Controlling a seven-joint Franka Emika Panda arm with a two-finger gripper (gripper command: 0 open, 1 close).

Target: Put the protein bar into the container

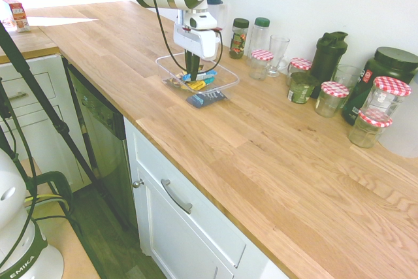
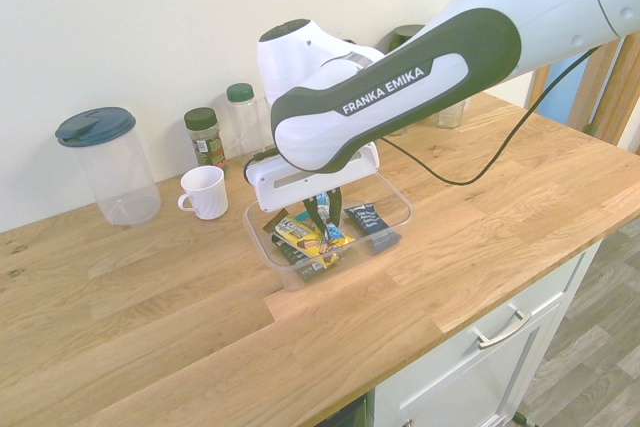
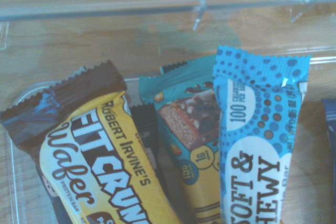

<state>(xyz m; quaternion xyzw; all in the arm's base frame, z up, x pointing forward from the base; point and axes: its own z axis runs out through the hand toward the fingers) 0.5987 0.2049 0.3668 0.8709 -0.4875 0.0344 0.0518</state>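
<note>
Claw nearly closed, you are pinching the bar over the snacks inside the container, so releasing high or off-centre could be sending it sliding off the yellow wafer, and opening wide could be nudging its neighbours.

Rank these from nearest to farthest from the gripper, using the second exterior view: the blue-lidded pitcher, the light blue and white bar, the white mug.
1. Light blue and white bar: at the fingertips of the gripper.
2. White mug: just outside the container, picture-left.
3. Blue-lidded pitcher: beyond the mug, farther picture-left.
</note>
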